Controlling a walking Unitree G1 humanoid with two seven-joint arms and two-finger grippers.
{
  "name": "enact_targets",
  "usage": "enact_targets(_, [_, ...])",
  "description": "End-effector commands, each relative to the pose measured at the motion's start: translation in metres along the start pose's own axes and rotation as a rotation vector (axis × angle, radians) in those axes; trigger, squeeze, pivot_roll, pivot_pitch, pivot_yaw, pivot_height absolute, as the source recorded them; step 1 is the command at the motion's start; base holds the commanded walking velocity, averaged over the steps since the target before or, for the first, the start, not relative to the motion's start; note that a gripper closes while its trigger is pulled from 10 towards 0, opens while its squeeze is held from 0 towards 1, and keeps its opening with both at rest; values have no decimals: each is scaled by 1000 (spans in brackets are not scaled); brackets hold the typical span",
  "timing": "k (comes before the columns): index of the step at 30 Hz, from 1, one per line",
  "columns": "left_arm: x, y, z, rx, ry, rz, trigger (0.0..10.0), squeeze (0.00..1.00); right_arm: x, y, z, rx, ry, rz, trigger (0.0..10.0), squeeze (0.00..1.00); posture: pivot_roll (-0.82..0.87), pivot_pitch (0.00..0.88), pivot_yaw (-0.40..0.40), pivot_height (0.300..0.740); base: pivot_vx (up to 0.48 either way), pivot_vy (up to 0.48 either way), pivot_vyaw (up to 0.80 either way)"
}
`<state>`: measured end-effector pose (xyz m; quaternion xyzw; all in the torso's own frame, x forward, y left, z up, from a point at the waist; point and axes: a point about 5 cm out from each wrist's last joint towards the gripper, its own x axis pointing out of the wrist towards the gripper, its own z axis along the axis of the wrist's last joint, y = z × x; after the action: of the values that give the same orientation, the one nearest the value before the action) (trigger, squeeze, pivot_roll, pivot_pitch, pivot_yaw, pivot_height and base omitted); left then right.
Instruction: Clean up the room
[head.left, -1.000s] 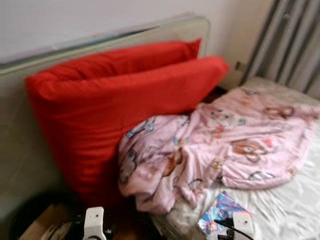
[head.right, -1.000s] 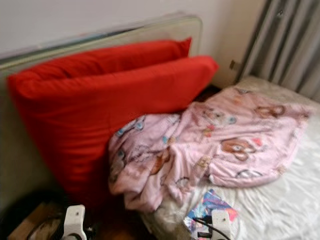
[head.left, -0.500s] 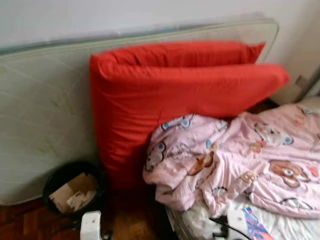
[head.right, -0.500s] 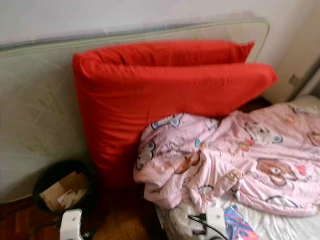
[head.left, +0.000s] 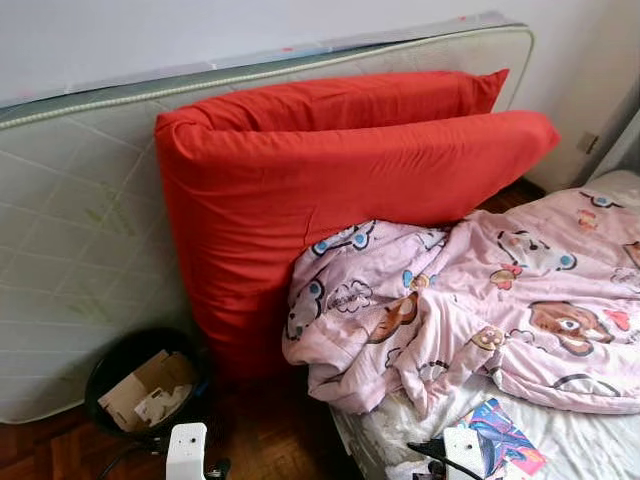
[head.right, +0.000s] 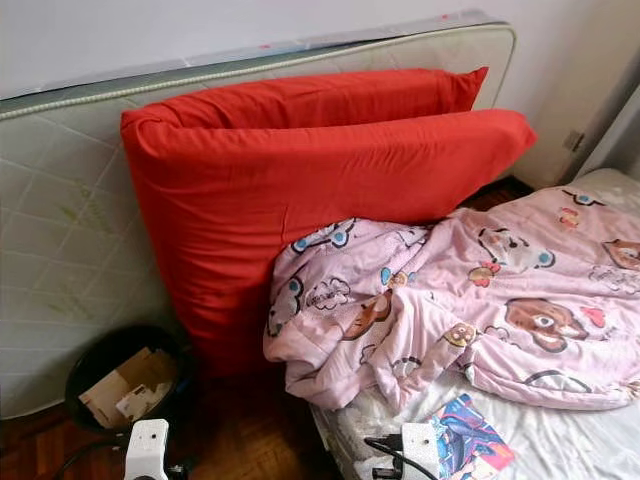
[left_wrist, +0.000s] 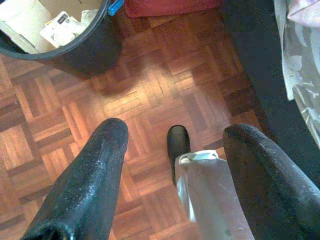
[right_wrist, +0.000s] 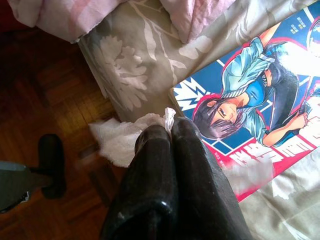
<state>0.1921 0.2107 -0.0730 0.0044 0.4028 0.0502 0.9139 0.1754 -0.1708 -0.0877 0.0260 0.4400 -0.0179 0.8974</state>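
My right gripper (right_wrist: 167, 131) is shut on a crumpled white tissue (right_wrist: 117, 141), held at the bed's edge above the parquet. Beside it a colourful comic book (right_wrist: 260, 95) lies on the grey flowered sheet (right_wrist: 125, 65); the same comic book (head.left: 505, 448) sits near the bed's front corner. A black waste bin (head.left: 140, 385) with cardboard and paper scraps stands on the floor at the lower left. My left gripper (left_wrist: 175, 132) hangs open over the parquet, a short way from the bin (left_wrist: 75, 45).
One big folded red cushion leans on a quilted mattress (head.left: 80, 250) propped against the wall. A rumpled pink cartoon-print blanket (head.left: 470, 300) covers the bed on the right. Bare parquet (left_wrist: 150, 95) lies between bin and bed.
The view swung left, bringing the bin and more of the mattress into sight, then settled slightly back right. The objects themselves have not moved.
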Motion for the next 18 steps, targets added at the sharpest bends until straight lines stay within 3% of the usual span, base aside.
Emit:
enact_targets(1, [0, 2, 0, 5, 4, 4, 10000, 0, -1, -3, -6, 11, 25, -12, 10000, 0, 9, 88, -15, 740, 0, 0, 0])
enact_targets(6, [0, 1, -1, 1, 12, 6, 10000, 0, -2, -4, -6, 16, 27, -16, 10000, 0, 11, 92, -18, 740, 0, 0, 0])
enact_targets(18, [0, 4, 0, 12, 17, 8, 10000, 0, 0, -2, -3, 23, 25, -14, 10000, 0, 25, 102, -17, 740, 0, 286, 0])
